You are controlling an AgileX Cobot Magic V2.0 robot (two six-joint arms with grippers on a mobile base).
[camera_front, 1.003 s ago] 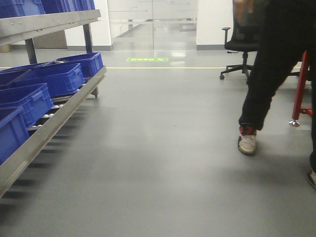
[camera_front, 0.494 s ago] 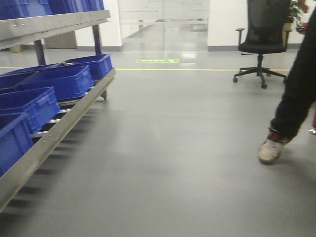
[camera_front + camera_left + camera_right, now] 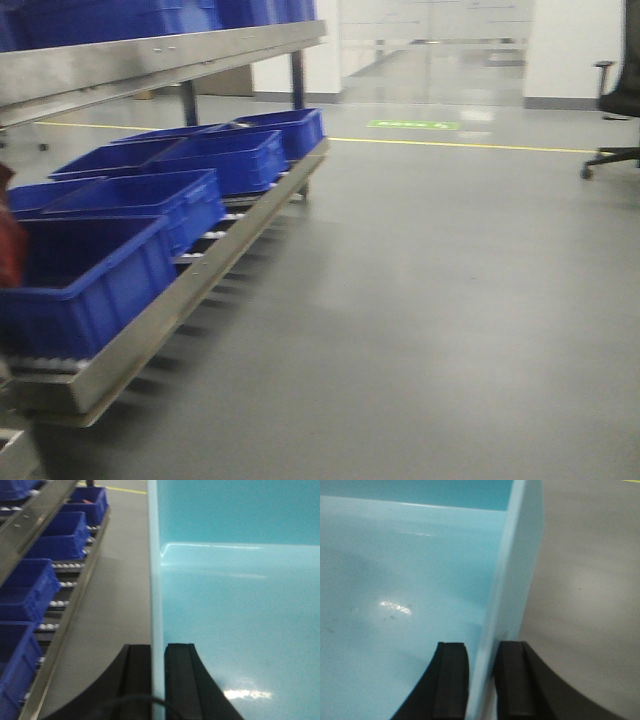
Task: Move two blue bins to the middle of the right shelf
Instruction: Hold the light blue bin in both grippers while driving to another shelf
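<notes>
A pale light-blue bin (image 3: 235, 605) fills the right of the left wrist view, smooth-walled and empty inside. My left gripper (image 3: 158, 647) is shut on its left wall, one finger outside and one inside. The same bin (image 3: 395, 580) fills the left of the right wrist view, where my right gripper (image 3: 481, 647) is shut on its right wall. Only one such bin shows, held above the grey floor. A metal rack (image 3: 200, 280) stands at the left of the front view; I cannot tell whether it is the right shelf.
Dark royal-blue ribbed bins (image 3: 90, 270) sit in a row on the rack's roller level, more on the upper shelf (image 3: 150, 55). The same bins (image 3: 30, 587) pass left of the held bin. An office chair (image 3: 620, 110) stands far right, in front of a yellow floor line (image 3: 460, 146).
The front view has swung left: the rack now reaches further into the frame and looks closer. The person in black trousers has left the view, and the chair has slid to the right edge.
</notes>
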